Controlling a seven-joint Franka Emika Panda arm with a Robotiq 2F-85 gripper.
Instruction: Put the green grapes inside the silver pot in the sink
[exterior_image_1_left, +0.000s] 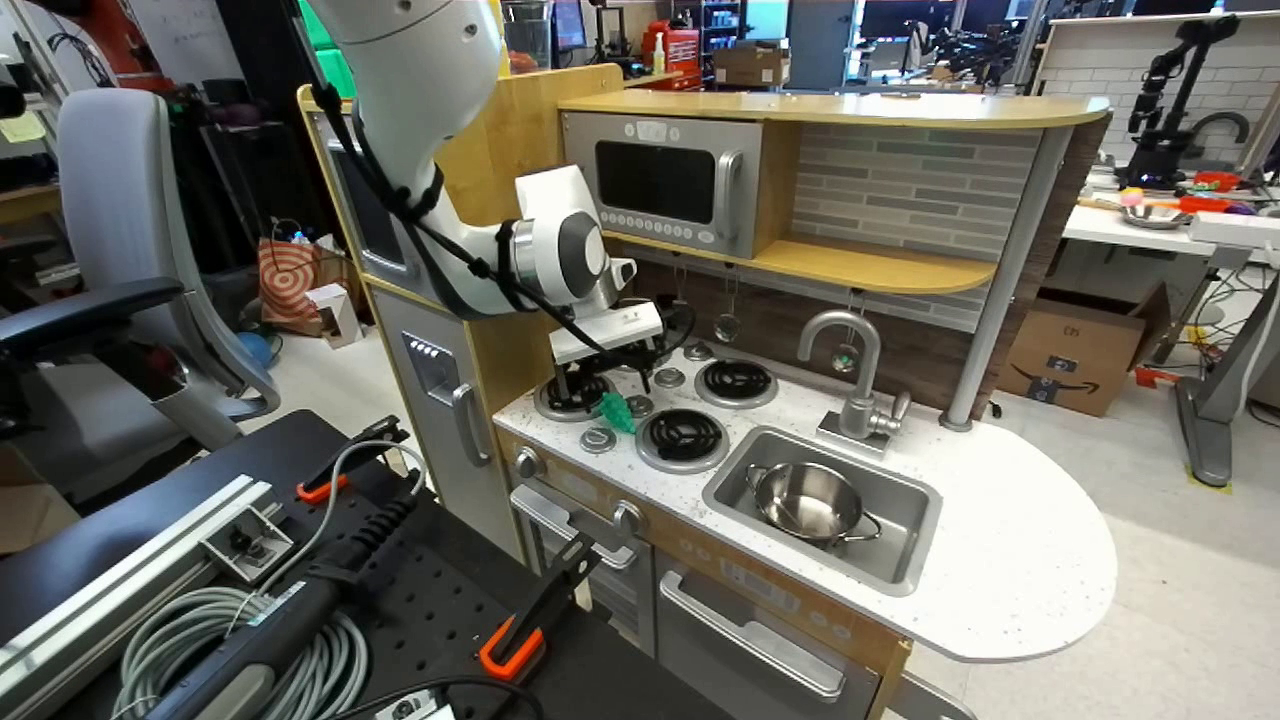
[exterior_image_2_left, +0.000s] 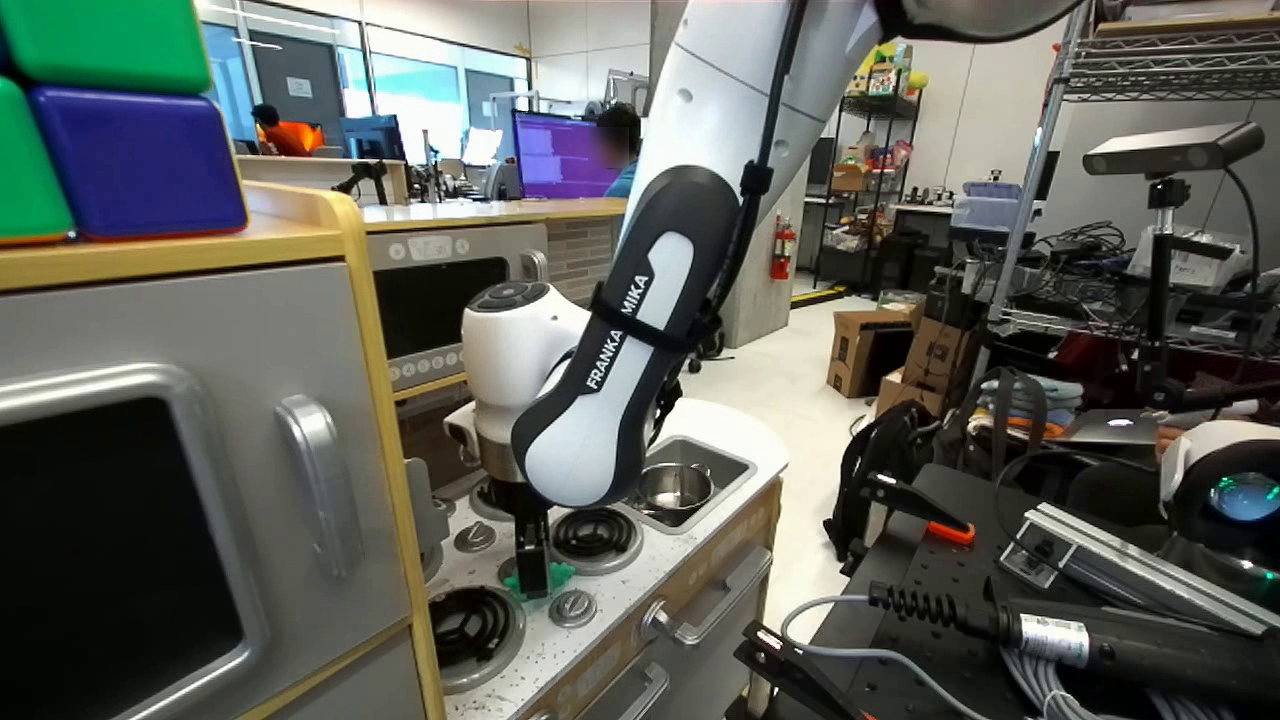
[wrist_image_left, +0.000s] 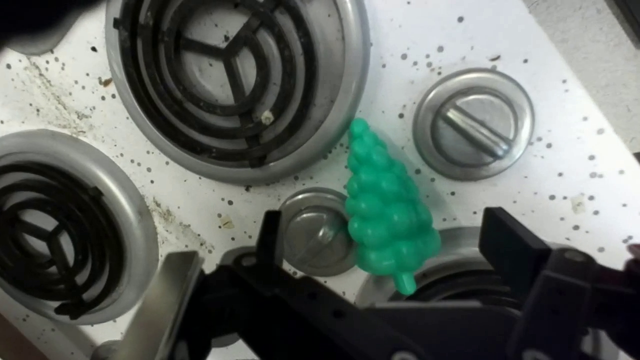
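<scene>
- Counter (exterior_image_1_left: 1010, 570): hard by the look of it, so the last bit of lowering should go slowly
- Sink (exterior_image_1_left: 912, 530): a later concern; for now, think only of the pinch
- Silver pot (exterior_image_1_left: 805, 500): sits in the sink, mouth up; a firm, centred hold should make the drop there easier
- Gripper (wrist_image_left: 385, 227): fingers wide apart, nothing held; whether they reach low enough I cannot tell
- Green grapes (wrist_image_left: 390, 210): lying on the counter, between the fingers in the wrist view; close gently across the fat end, as the bumps may roll
- Knob (wrist_image_left: 307, 242): partly covered by the grapes in that view; a finger could catch it
- Stem (wrist_image_left: 405, 284): probably too thin to trust
</scene>
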